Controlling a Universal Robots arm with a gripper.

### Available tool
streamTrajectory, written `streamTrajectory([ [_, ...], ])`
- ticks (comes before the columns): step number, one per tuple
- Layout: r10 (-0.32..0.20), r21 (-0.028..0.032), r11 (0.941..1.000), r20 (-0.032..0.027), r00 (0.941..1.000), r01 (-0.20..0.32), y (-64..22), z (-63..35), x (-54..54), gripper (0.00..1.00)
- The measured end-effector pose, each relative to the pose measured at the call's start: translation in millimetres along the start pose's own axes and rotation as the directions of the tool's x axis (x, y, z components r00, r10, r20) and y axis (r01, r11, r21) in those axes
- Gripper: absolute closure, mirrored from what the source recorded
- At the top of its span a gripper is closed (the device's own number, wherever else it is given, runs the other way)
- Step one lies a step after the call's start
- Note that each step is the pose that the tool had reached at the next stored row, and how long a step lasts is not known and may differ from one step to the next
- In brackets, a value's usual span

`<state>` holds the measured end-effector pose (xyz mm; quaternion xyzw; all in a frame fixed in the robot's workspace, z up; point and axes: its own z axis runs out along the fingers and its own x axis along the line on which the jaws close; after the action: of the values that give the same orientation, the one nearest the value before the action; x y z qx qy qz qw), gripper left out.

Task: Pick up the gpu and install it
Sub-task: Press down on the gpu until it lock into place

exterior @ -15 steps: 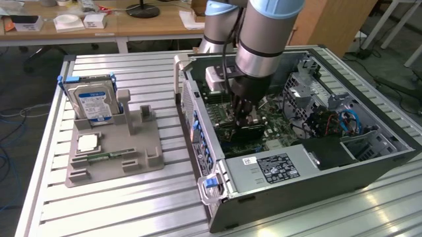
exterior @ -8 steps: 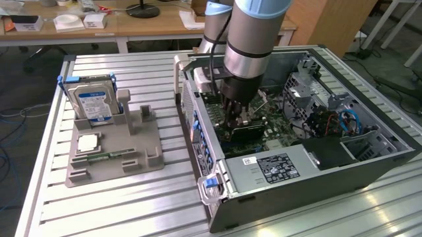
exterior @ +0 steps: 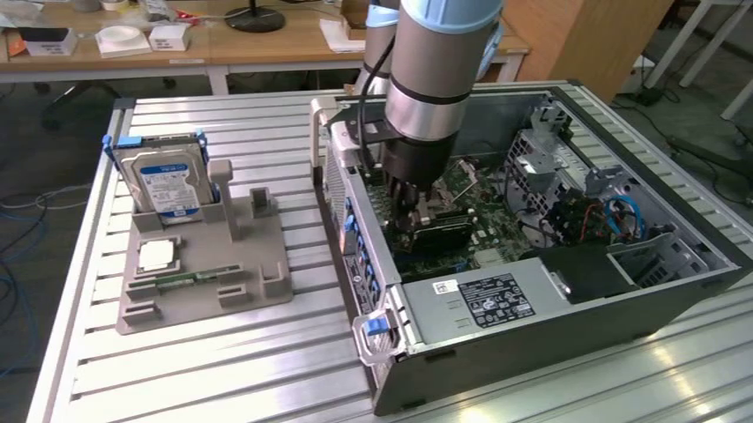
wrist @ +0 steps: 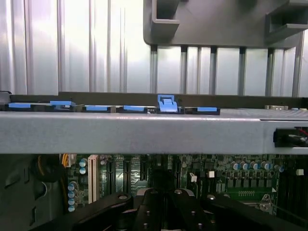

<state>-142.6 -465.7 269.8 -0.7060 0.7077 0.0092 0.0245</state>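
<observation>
One open computer case (exterior: 553, 300) is laid on its side on the slatted metal table (exterior: 235, 352), toward the exterior view's right; its motherboard (exterior: 471, 238) is exposed, with a drive cage (exterior: 547, 163) and blue cables (exterior: 618, 216) farther toward that right; a silver arm (exterior: 436, 70) is reached down into the case from above, and its gripper (exterior: 414, 207) is set low over the board; the jaws are pressed together, and in the exterior view a dark card, taken to be the gpu (exterior: 442, 231), is seen at the fingertips, lying against the board; whether it is pinched cannot be told; in the wrist view the gripper (wrist: 163, 202) is seen just above the board (wrist: 216, 173), behind the case's grey wall (wrist: 144, 132) with its blue clips (wrist: 167, 103); a grey fixture tray (exterior: 206, 282) is set on the table toward the exterior view's left, well apart from the case; a hard drive (exterior: 165, 181) is stood upright at its far end; a small white chip (exterior: 157, 256) is laid flat in it, near the drive.
</observation>
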Motion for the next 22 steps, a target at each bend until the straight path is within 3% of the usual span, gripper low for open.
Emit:
streamTrajectory([
  [5, 0.0, 0.0018, 1.0, -0.0001, 1.0, 0.0, 2.1, 3.2, 0.2, 0.9],
  [8, 0.0, 0.0005, 1.0, -0.0033, 1.0, 0.0, 2.5, 7.1, 0.6, 0.9],
  [16, 0.0, 0.0017, 1.0, -0.0015, 1.0, 0.0, 2.6, 8.2, 0.4, 0.9],
  [19, 0.0, 0.0038, 1.0, 0.0013, 1.0, 0.0, 2.3, 5.8, 0.0, 0.9],
  [22, 0.0, 0.002, 1.0, -0.001, 1.0, 0.0, 2.3, -3.1, -0.2, 0.9],
])
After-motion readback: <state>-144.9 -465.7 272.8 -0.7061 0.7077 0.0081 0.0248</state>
